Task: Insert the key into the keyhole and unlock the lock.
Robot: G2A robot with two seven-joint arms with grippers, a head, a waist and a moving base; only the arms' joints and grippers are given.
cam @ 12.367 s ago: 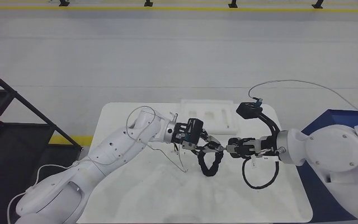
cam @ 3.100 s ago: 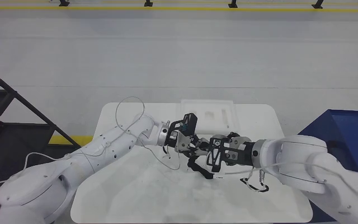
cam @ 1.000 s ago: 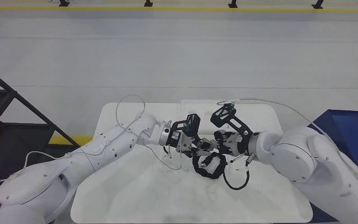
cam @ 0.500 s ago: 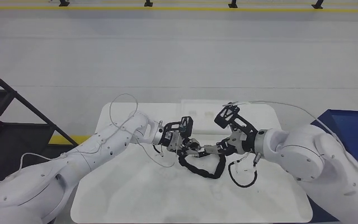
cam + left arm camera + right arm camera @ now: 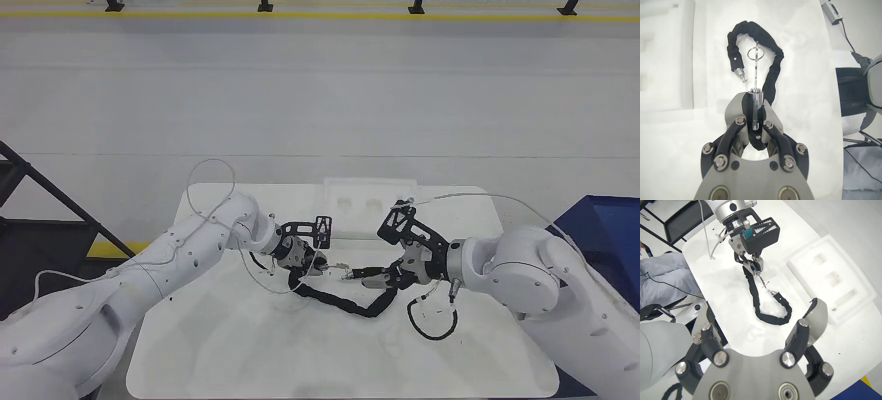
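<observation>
Two tools face each other across the middle of the white counter (image 5: pixel 250 350), the left tool (image 5: pixel 754 113) coming from one side and the right tool (image 5: pixel 761 313) from the other.

The left tool is closed on the lock (image 5: pixel 755 100). Its fingers (image 5: pixel 732 111) clamp the shiny cylinder and the black sleeve end just behind it. The key (image 5: pixel 755 75) sits in the keyhole at the cylinder's free end and sticks straight out, pointing toward the right tool. A thin ring (image 5: pixel 755 53) hangs through the key's head.

From the cylinder the black cable (image 5: pixel 772 75) runs out over the counter, curves round and comes back toward the key. Its far end carries a metal pin (image 5: pixel 740 74). The pin lies free on the counter, out of the cylinder and just beside the key's shaft, not touching it.

The right tool is open, its fingers (image 5: pixel 817 308) spread wide. It sits near the bend of the cable (image 5: pixel 772 319), with the pin (image 5: pixel 771 292) and the key (image 5: pixel 762 278) between it and the left tool (image 5: pixel 753 264).

A white foam tray (image 5: pixel 375 195) with several recesses lies at the counter's far edge, apart from the lock.
</observation>
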